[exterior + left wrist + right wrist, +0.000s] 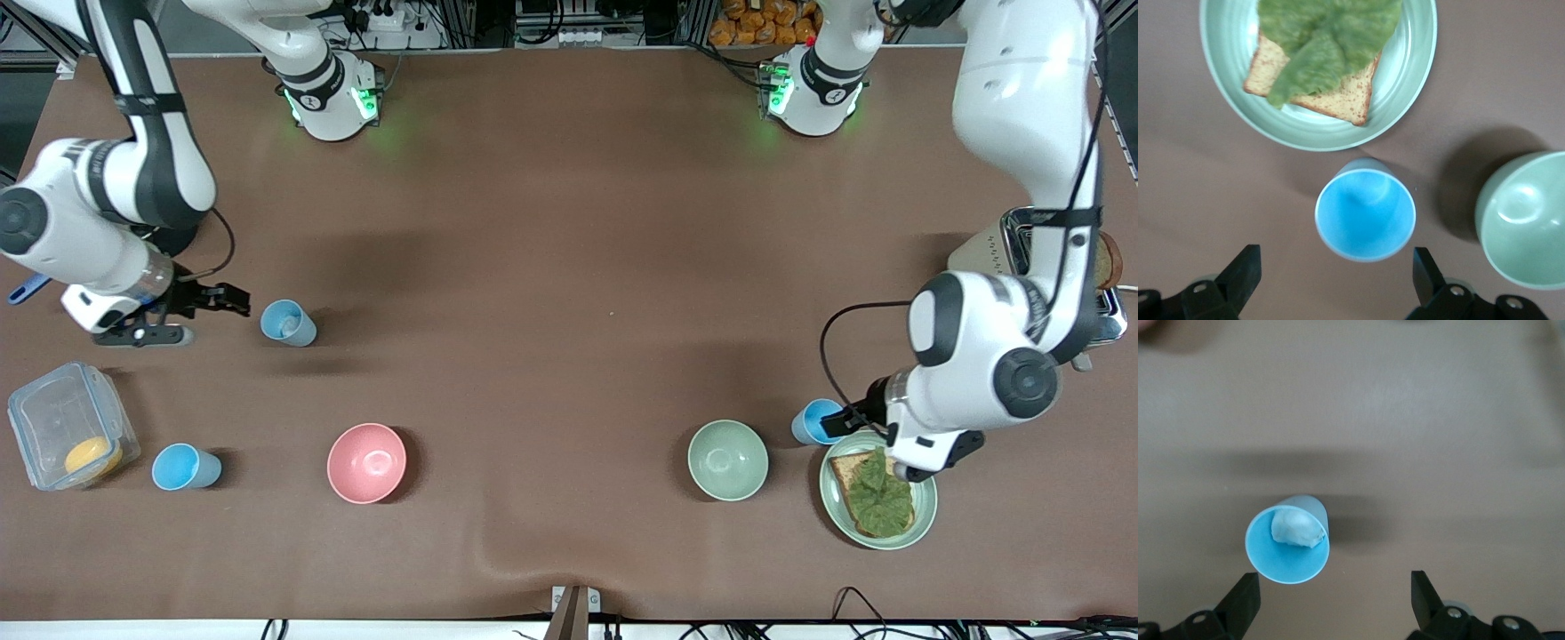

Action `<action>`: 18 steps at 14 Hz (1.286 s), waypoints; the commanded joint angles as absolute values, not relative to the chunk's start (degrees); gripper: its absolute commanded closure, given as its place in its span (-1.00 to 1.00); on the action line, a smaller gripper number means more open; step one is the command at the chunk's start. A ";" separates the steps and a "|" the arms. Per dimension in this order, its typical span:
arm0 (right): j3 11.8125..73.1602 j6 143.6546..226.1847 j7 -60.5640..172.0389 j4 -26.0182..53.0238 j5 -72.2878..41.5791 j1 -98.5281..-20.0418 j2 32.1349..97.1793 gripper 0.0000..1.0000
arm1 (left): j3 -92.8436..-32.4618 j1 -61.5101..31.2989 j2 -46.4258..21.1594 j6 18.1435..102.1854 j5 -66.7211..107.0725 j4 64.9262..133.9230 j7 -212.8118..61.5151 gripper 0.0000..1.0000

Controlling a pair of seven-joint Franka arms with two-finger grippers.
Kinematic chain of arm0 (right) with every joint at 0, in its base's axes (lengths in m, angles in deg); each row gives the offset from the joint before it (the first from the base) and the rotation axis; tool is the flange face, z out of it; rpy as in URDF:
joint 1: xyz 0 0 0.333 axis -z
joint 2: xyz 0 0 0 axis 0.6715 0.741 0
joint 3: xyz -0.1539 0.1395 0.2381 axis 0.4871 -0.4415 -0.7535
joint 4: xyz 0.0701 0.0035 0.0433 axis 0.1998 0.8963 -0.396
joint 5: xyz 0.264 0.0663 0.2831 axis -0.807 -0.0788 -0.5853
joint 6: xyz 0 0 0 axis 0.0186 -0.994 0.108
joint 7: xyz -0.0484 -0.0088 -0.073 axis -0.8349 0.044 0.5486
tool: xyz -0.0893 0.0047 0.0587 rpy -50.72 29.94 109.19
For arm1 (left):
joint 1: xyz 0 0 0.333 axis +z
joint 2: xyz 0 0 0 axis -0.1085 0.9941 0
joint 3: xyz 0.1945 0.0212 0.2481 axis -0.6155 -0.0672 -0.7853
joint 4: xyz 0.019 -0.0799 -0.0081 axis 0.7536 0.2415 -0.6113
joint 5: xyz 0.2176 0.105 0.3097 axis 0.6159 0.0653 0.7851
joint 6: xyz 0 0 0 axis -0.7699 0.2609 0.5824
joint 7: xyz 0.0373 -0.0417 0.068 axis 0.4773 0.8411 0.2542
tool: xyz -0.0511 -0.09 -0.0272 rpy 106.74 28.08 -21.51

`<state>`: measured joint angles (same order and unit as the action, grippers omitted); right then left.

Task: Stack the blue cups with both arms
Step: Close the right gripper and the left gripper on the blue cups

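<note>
Three smooth, tapered blue cups stand upright on the matte brown table [569,267], mouths up and long axes vertical. The pale cup [287,322] sits at about three o'clock from the right gripper [233,300], whose fingers are spread wide and hold nothing; it has something whitish inside and open table around it. A brighter cup [185,467] stands nearer the front camera, between the clear lidded box [71,425] and the round pink bowl [366,462]. The third cup [1365,213] stands just ahead of the left gripper [1335,280], whose fingers are also wide and empty, crowded between the pale green bowl [727,460] and the green plate [925,516] of toast and lettuce.
</note>
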<state>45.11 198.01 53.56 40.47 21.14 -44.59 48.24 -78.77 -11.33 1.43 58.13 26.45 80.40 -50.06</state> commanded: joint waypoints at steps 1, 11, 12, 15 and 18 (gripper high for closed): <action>44.77 200.95 53.21 43.15 21.84 -44.12 48.22 -1.00 | -78.96 -10.63 2.09 58.93 26.27 81.27 -49.05 -1.00; 44.86 207.99 53.04 45.26 21.93 -44.12 52.79 -0.77 | -79.22 -10.62 6.91 63.04 25.92 81.01 -49.84 -0.90; 44.86 208.16 53.04 45.26 21.93 -44.21 53.40 -0.68 | -79.22 -10.71 6.92 64.28 25.65 81.10 -49.06 -0.13; 44.86 208.96 53.04 45.17 21.93 -44.38 54.64 -0.15 | -79.31 -10.71 6.66 64.38 25.83 81.10 -48.97 1.00; 44.77 209.13 53.12 45.17 21.84 -44.38 55.51 0.35 | -79.22 -10.54 6.66 64.47 25.92 81.10 -49.05 1.00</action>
